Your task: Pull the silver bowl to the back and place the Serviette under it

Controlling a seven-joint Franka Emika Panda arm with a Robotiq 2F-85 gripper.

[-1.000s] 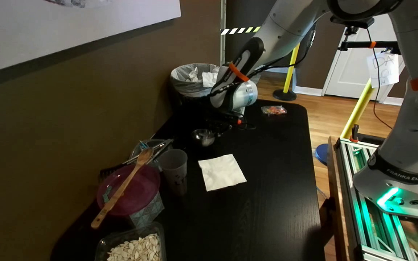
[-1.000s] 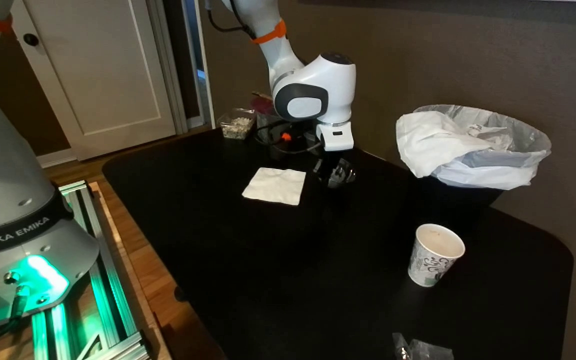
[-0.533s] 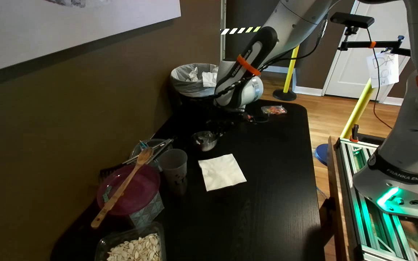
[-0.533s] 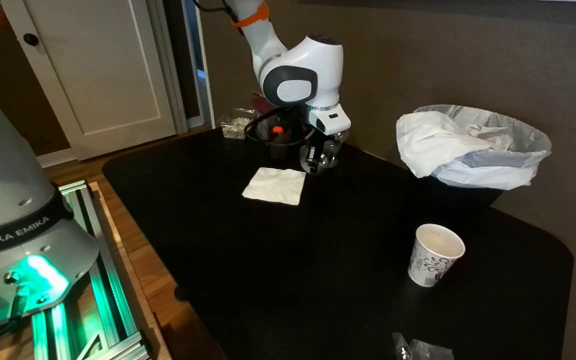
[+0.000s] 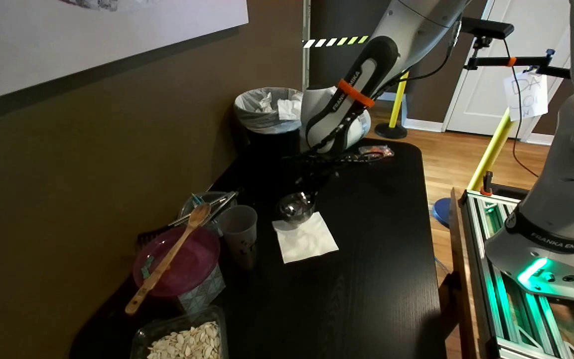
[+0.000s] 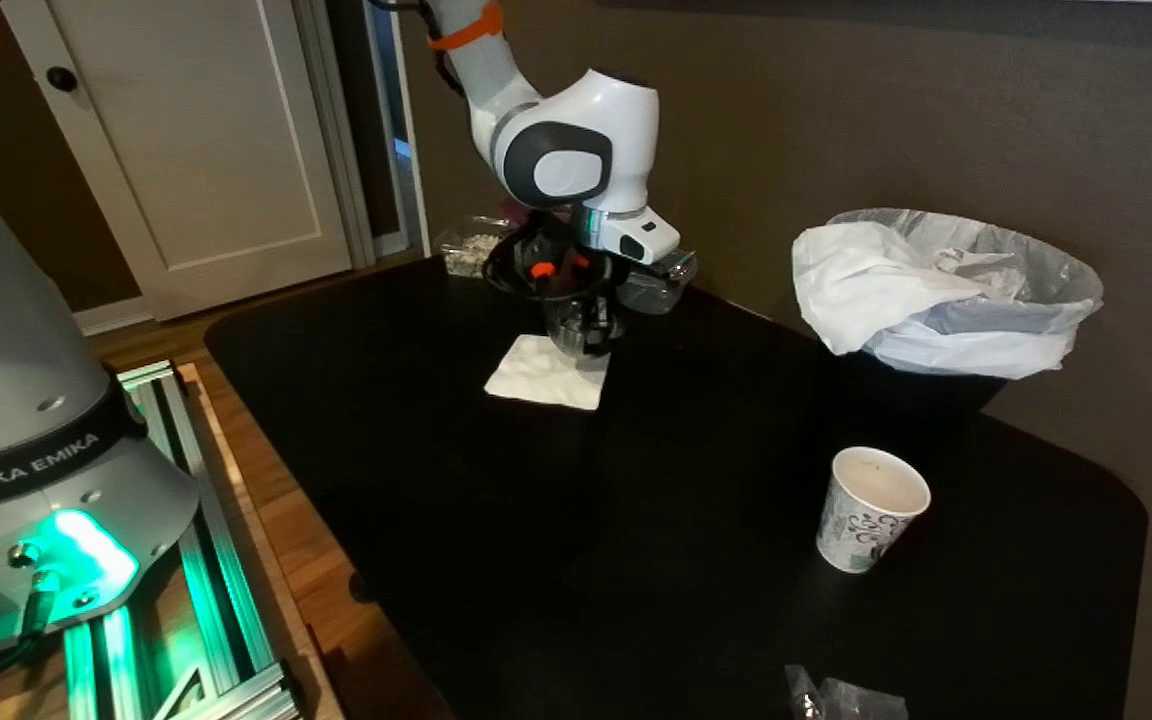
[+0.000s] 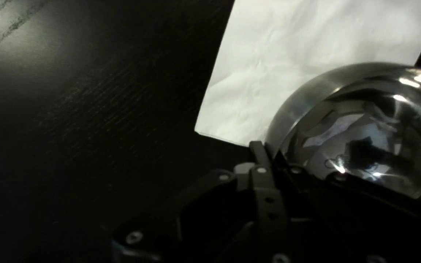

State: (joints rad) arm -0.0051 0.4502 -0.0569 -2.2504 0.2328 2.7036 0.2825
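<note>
The silver bowl (image 7: 364, 120) is small, round and shiny. My gripper (image 7: 268, 150) is shut on its rim, with the bowl wall between the close-set fingertips. In both exterior views the bowl (image 5: 296, 207) overlaps the edge of the serviette; it also shows beside the dark gripper in an exterior view (image 6: 572, 328). I cannot tell whether it touches the serviette or hangs just above. The white square serviette (image 5: 307, 243) lies flat on the black table (image 5: 366, 299). It shows in an exterior view (image 6: 541, 378) and the wrist view (image 7: 287, 47), partly hidden by the bowl.
A translucent cup (image 5: 239, 224) stands beside the serviette. Near the wall are a pink bowl (image 5: 192, 264) with a wooden spoon (image 5: 172, 254) and a container of seeds (image 5: 185, 341). A paper cup (image 6: 871, 515) and a lined trash bin (image 6: 1026, 350) stand farther along.
My gripper has carried the silver bowl from beside the serviette to over the serviette's near-bowl edge. The serviette has not moved.
</note>
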